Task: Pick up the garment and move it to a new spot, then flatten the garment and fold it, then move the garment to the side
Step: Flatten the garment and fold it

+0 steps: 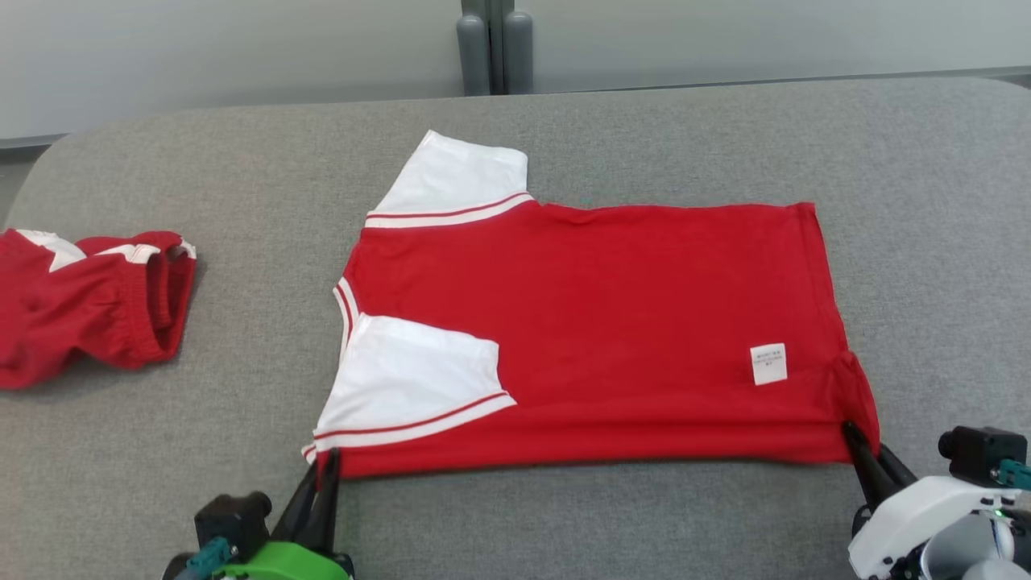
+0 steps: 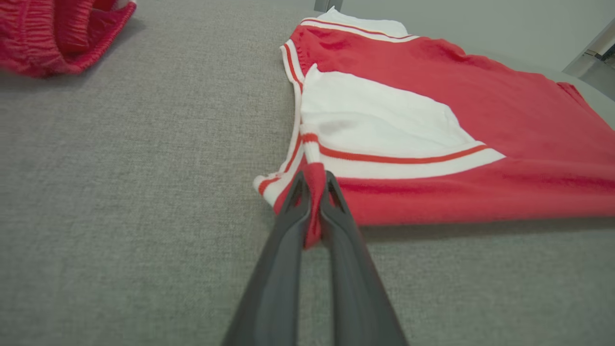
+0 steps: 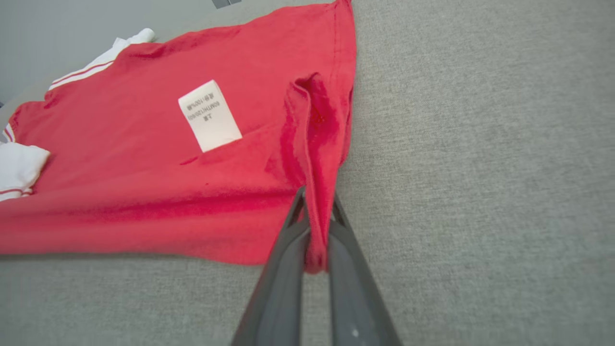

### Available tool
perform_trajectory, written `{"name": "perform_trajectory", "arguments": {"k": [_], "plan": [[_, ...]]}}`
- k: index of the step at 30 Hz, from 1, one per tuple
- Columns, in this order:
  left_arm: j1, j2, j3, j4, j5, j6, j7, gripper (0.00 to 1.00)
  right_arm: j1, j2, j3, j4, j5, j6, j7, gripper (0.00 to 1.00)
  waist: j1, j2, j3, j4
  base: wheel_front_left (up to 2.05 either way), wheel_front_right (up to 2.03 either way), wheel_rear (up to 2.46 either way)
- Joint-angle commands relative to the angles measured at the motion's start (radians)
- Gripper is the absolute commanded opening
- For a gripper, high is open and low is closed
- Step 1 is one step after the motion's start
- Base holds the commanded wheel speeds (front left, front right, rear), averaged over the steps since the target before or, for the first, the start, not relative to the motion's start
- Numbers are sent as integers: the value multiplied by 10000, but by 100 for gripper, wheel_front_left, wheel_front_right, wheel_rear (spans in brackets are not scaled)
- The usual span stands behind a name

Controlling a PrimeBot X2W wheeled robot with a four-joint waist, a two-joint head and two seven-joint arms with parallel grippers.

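Head view, garment [image 1: 612,322]: red with white sleeves, lies spread flat on the grey table [image 1: 725,137], neck end toward the robot's left, hem toward its right.
Head view, near sleeve [image 1: 419,374]: white, folded in over the garment's red body.
Head view, far sleeve [image 1: 455,181]: white, sticks out from the garment's far edge.
Head view, care label [image 1: 768,364]: white, sits on the garment close to its near hem corner.
Head view, bunched red cloth [image 1: 89,306]: well apart from the garment, to its left.
Head view, left gripper [image 1: 326,463]: clenched on the garment's near shoulder corner.
Head view, right gripper [image 1: 850,431]: clenched on the garment's near hem corner.
Left wrist view, left gripper [image 2: 313,178]: fingers pressed together, pinches a fold of red cloth and striped trim at the garment [image 2: 480,120] corner.
Left wrist view, bunched red cloth [image 2: 57,33]: far off the garment, at upper left.
Right wrist view, right gripper [image 3: 316,197]: fingers closed tight, grasps a raised ridge of the garment [image 3: 144,182] at its hem corner.
Right wrist view, care label [image 3: 209,115]: lies on the garment, just beside that ridge.
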Motion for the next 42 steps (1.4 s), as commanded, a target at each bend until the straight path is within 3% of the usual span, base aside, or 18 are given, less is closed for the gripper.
{"name": "perform_trajectory", "arguments": {"k": [1,5,6,7,8,15,29,42], "plan": [[274,-6,-21,-92,76,49,-1,0,341,60,-157,-215,-59,-25,161,0,0,0,-37,72,0,0,0],[659,-103,-13,-260,58,71,-1,0,1034,387,-542,-807,-140,-22,624,0,0,0,-41,155,0,0,0],[704,-129,-23,-264,100,99,-1,0,1130,478,-661,-924,-183,-22,700,28,0,0,-57,168,0,0,0],[699,-135,-22,-310,166,114,-1,17,1182,541,-734,-1018,-234,-22,706,63,0,0,-73,172,0,0,0],[683,-176,3,-354,190,125,-1,100,1213,650,-802,-1117,-260,-22,702,100,0,0,-110,172,0,0,0],[349,-155,503,-989,655,276,-1,100,883,942,-1102,-1715,-786,-21,494,100,0,0,-426,101,0,0,0],[-139,-201,1912,-2246,1681,465,-1,100,23,1352,-677,-2288,-1994,-22,-1416,100,0,0,-819,-18,0,0,0],[272,-333,2841,-2210,2268,87,-1,100,569,1676,-735,-2036,-2554,-22,-2324,100,0,0,-940,-38,0,0,0]]}}
